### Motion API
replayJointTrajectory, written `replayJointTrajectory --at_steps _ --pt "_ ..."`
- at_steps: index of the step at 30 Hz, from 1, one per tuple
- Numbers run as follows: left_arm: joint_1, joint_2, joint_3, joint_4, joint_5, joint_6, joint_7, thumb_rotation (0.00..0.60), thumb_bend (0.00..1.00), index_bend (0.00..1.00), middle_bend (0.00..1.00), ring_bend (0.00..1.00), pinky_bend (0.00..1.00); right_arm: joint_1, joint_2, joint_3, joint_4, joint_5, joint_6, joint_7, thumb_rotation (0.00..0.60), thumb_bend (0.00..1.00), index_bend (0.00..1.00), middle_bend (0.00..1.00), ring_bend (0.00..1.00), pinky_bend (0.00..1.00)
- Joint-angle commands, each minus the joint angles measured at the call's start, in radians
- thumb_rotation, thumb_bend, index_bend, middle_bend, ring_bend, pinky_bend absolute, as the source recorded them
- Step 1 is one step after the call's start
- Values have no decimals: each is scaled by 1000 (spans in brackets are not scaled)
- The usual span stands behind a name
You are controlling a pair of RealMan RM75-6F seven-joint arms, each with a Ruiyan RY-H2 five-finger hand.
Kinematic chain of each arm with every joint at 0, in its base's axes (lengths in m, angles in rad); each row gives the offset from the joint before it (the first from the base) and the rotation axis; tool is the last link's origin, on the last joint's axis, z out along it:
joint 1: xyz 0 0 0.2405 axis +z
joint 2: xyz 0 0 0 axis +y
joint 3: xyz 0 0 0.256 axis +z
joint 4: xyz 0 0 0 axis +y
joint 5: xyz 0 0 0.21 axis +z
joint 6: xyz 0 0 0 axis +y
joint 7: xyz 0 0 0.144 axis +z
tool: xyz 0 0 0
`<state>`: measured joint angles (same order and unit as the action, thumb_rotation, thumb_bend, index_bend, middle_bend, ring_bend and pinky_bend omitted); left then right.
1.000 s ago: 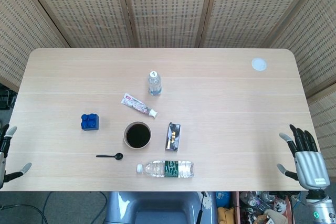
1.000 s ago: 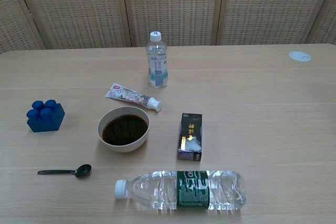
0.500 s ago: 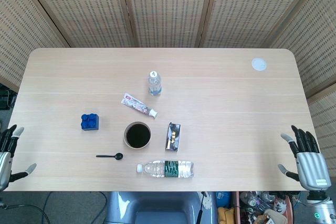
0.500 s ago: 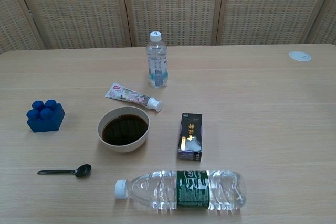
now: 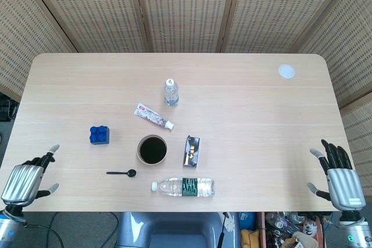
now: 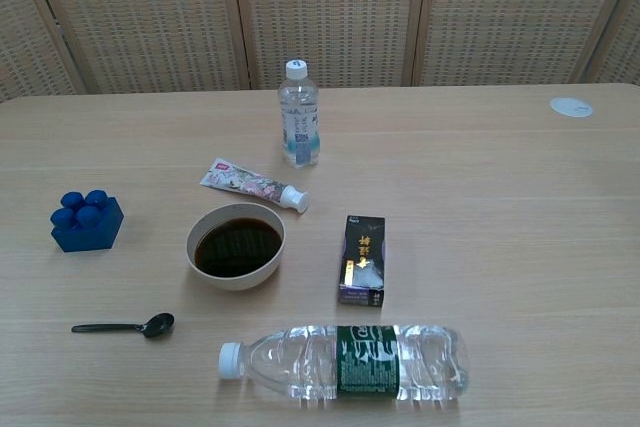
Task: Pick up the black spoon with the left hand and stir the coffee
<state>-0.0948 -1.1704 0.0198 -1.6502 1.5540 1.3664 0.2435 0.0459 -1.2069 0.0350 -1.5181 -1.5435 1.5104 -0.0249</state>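
Head view, whole table: my left hand [image 5: 24,182] sits over the near-left corner of the table [image 5: 261,114], fingers apart and holding nothing, well apart from the black spoon [image 5: 121,173]. My right hand [image 5: 338,176] hangs over the near-right corner, fingers spread wide and empty. Neither hand appears in the chest view. The spoon [image 6: 124,327] lies flat on the wood, handle toward my left, its scoop end nearest the bowl of coffee [image 6: 236,247] but not touching it. Beyond the bowl lies a toothpaste tube [image 6: 254,186], and behind that stands a small upright bottle [image 6: 299,126]. A dark carton [image 6: 362,260] lies to the bowl's right, a large water bottle [image 6: 345,360] on its side at the near edge, and a blue block [image 6: 86,220] to the left.
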Motion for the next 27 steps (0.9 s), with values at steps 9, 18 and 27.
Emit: replayJointTrajectory --at_steps 9,18,27 --pt "-115 -80 -21 52 3 -138 69 600 180 381 731 743 736 -2 8 -3 -9 13 -12 -3 600 189 221 91 0 0" --pt "-189 -144 -35 89 -40 -242 127 600 261 399 762 765 747 -6 13 -4 -13 19 -13 -6 600 189 221 91 0 0" --pt "-241 -217 -39 147 -79 -310 137 600 340 400 765 770 750 -8 16 -6 -18 22 -17 -10 600 189 222 91 0 0"
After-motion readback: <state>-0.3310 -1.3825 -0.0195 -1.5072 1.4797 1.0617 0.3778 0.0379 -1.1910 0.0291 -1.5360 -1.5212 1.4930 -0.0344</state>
